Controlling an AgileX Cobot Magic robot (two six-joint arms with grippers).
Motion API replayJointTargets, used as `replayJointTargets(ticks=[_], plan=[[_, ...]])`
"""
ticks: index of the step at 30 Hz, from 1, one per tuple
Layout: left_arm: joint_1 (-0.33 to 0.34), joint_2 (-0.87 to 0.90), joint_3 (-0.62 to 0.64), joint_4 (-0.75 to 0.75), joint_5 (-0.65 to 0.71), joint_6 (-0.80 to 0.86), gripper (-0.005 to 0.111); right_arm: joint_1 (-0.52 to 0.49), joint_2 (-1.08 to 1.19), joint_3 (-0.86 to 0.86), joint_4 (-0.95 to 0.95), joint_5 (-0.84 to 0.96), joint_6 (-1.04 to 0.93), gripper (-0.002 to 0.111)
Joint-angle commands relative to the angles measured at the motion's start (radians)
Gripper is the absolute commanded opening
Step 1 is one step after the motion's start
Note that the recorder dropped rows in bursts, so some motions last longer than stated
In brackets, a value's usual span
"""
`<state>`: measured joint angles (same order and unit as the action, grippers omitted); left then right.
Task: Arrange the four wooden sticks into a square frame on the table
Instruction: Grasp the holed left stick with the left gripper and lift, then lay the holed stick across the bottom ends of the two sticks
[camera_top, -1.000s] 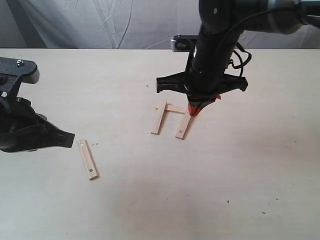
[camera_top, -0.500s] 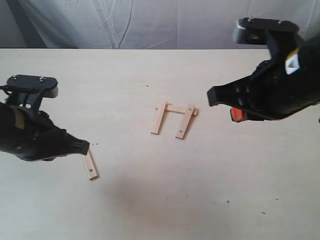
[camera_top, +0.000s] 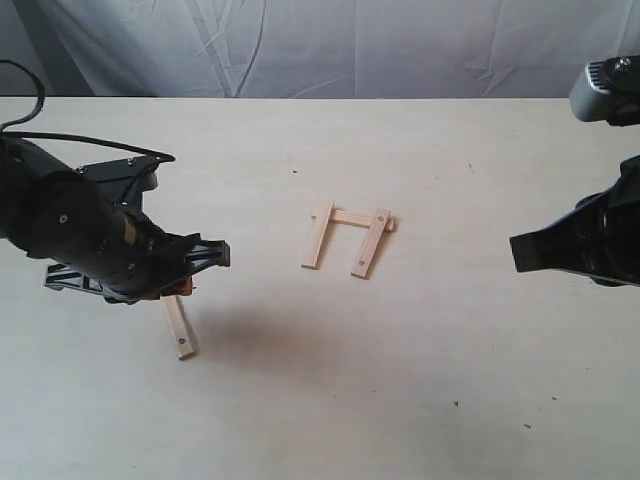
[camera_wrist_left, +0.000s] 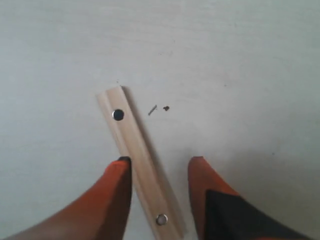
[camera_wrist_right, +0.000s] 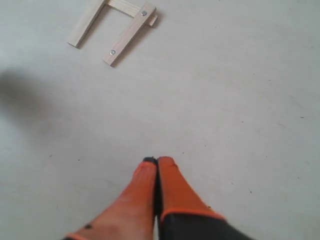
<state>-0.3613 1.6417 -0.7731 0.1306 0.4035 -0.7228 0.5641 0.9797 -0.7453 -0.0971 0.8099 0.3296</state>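
Jaws of the left gripper (camera_wrist_left: 159, 160) stand apart astride the loose stick (camera_top: 180, 334) at the outside view's lower left (those of the right gripper (camera_wrist_right: 156, 162) are together, empty), so the pick-up seems in hand: next, close and carry it to the three-sided frame (camera_top: 350, 217) at centre

l gripper (camera_top: 182, 290) covers upper end of loose stick (camera_top: 180, 332); r wrist view crops top of partial frame (camera_wrist_right: 127, 34).

You've got three sticks (camera_top: 347, 238) joined at the middle of the table (camera_top: 430, 380), cross-piece behind, both legs running forward; the fourth stick (camera_top: 181, 336) lies alone left of them and nearer the front, between the left gripper's (camera_wrist_left: 159, 161) spread fingers.
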Motion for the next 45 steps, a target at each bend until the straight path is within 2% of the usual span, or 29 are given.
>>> replayJointTargets(ticks=[1, 5, 13, 22, 24, 27, 28, 33, 35, 36, 37, 38, 39, 40, 41, 42, 43, 44, 45], plan=[[0.003, 0.025, -0.008, 0.084, 0.018, -0.107, 0.045, -0.005, -0.006, 0.01, -0.019, -0.043, -0.005, 0.0], [0.003, 0.059, -0.008, 0.162, 0.054, -0.167, 0.045, -0.005, -0.006, 0.01, -0.019, -0.043, -0.005, 0.0], [0.003, 0.111, -0.009, 0.098, -0.031, -0.191, 0.045, -0.005, -0.006, 0.01, -0.019, -0.043, -0.005, 0.0], [0.003, 0.171, -0.009, 0.086, -0.046, -0.205, 0.044, -0.005, -0.006, 0.01, -0.023, -0.042, -0.005, 0.0], [0.003, 0.178, -0.009, 0.086, -0.046, -0.182, 0.035, -0.005, -0.006, 0.01, -0.033, -0.042, -0.005, 0.0], [0.003, 0.184, -0.009, 0.088, -0.03, -0.078, 0.005, -0.005, -0.006, 0.01, -0.062, -0.042, -0.005, 0.0], [0.003, 0.185, -0.009, 0.088, -0.027, -0.066, 0.0, -0.005, -0.006, 0.01, -0.064, -0.042, -0.005, 0.0], [0.003, 0.167, -0.032, 0.088, -0.042, -0.002, 0.0, -0.005, -0.006, 0.01, -0.064, -0.042, -0.005, 0.0], [0.003, 0.131, -0.078, 0.051, -0.018, 0.126, 0.0, -0.005, -0.006, 0.01, -0.064, -0.049, -0.005, 0.0], [0.003, 0.092, -0.128, 0.005, 0.008, 0.294, 0.0, -0.005, -0.006, 0.01, -0.064, -0.049, -0.005, 0.0], [0.003, 0.074, -0.16, -0.015, 0.018, 0.364, 0.0, -0.005, -0.006, 0.01, -0.064, -0.049, -0.005, 0.0], [0.003, 0.043, -0.225, -0.053, 0.039, 0.534, 0.0, -0.005, -0.006, 0.01, -0.064, -0.049, -0.005, 0.0], [0.003, 0.037, -0.254, -0.075, 0.047, 0.606, 0.0, -0.005, -0.006, 0.01, -0.064, -0.049, -0.005, 0.0], [0.003, 0.041, -0.328, -0.178, 0.062, 0.825, 0.0, -0.005, -0.006, 0.01, -0.064, -0.052, -0.005, 0.0], [0.003, 0.052, -0.359, -0.23, 0.08, 0.944, 0.0, -0.005, -0.006, 0.01, -0.064, -0.057, -0.005, 0.0], [0.003, 0.095, -0.44, -0.376, 0.142, 1.161, 0.0, -0.005, -0.006, 0.01, -0.06, -0.059, -0.005, 0.0], [0.003, 0.118, -0.479, -0.435, 0.167, 1.247, 0.0, -0.005, -0.006, 0.01, -0.06, -0.059, -0.005, 0.0], [-0.005, 0.176, -0.549, -0.512, 0.216, 1.431, 0.0, -0.005, -0.006, 0.01, -0.06, -0.059, -0.003, 0.0], [-0.017, 0.222, -0.591, -0.522, 0.231, 1.541, 0.0, -0.005, -0.006, 0.01, -0.055, -0.059, -0.003, 0.0]])
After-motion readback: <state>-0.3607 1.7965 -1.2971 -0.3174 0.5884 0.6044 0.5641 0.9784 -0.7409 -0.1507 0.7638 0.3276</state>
